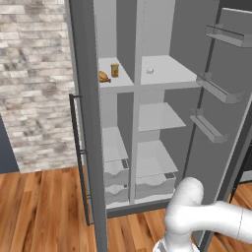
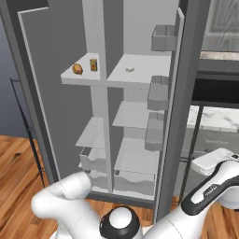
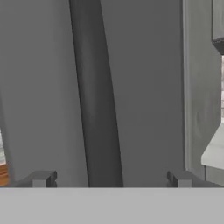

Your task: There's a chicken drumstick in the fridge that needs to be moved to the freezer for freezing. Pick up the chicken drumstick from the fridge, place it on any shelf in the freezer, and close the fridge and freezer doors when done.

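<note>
Two doors (image 1: 88,123) stand wide open, and the chicken drumstick (image 1: 104,77) lies on an upper shelf (image 1: 118,81) in the narrower compartment, just beside the small orange container (image 1: 114,70). Released, the claw (image 3: 109,179) faces a dark vertical bar (image 3: 96,96); to swing the door well, centre on that bar before clenching. No writing is legible.

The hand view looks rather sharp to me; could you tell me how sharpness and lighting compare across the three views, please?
Hand view: close dark bar handle sharp at its edges, flat grey light. Left base view: chicken drumstick small but crisp, no glare. Right base view: evenly lit, soft shadows under the shelf.
</note>
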